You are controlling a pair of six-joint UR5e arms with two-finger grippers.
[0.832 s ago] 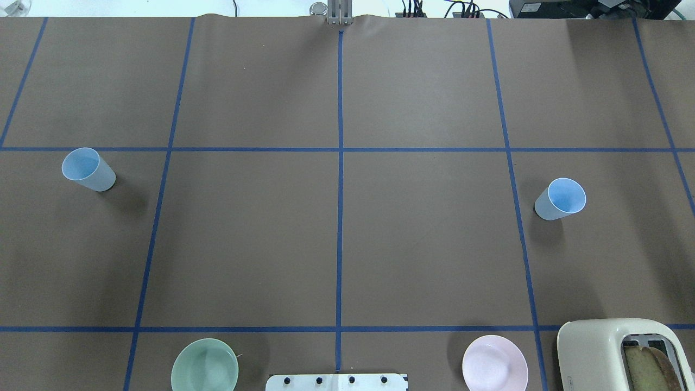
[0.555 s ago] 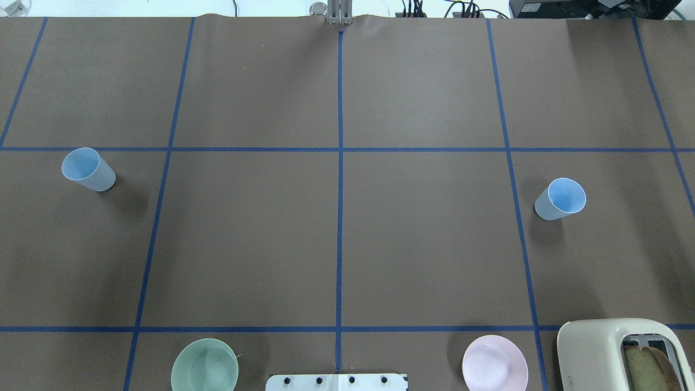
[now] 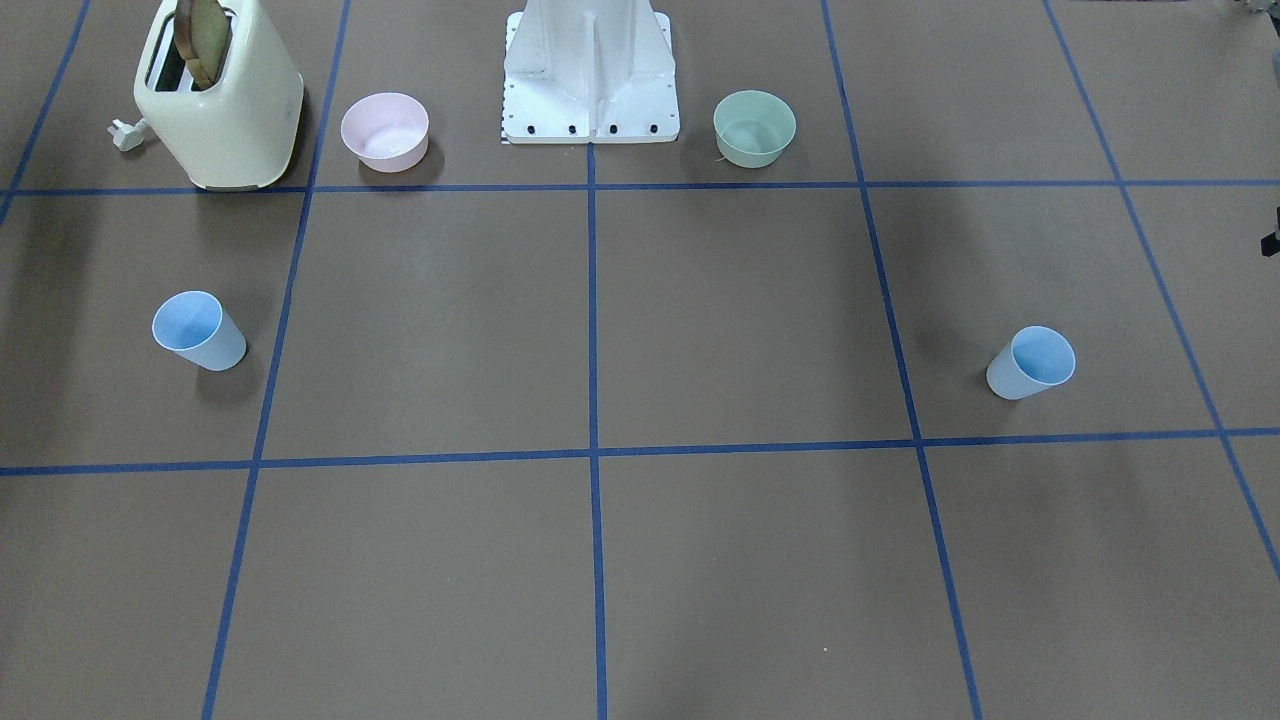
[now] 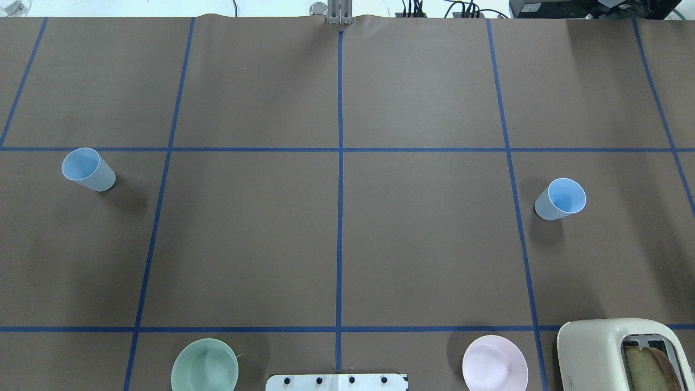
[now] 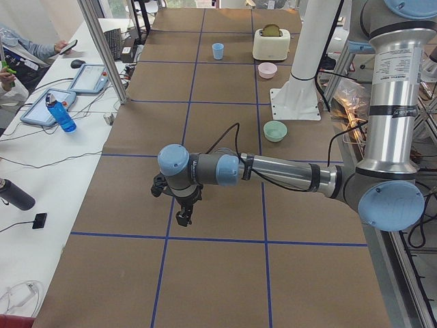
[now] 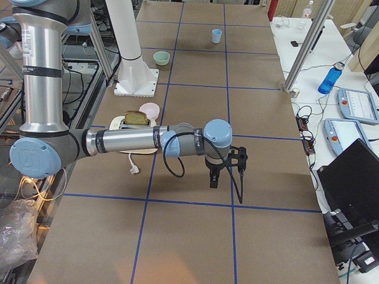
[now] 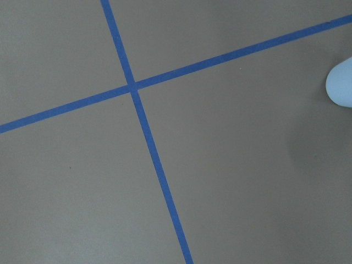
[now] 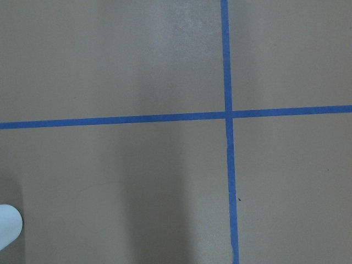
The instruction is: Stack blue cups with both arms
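Two light-blue cups stand upright and far apart on the brown table. One cup (image 4: 87, 169) is at the left, also in the front-facing view (image 3: 1032, 362). The other cup (image 4: 562, 198) is at the right, also in the front-facing view (image 3: 197, 330). My left gripper (image 5: 181, 221) shows only in the exterior left view, pointing down above the table's left end; it is open. My right gripper (image 6: 213, 183) shows only in the exterior right view, above the right end; it is open too. Each wrist view catches a sliver of cup (image 7: 341, 82) (image 8: 8, 225).
A green bowl (image 4: 204, 365) and a pink bowl (image 4: 494, 363) flank the white base pedestal (image 4: 336, 382) at the near edge. A cream toaster (image 4: 602, 353) with bread stands at the near right corner. Operators' desks with a blue bottle (image 5: 61, 115) line the far side.
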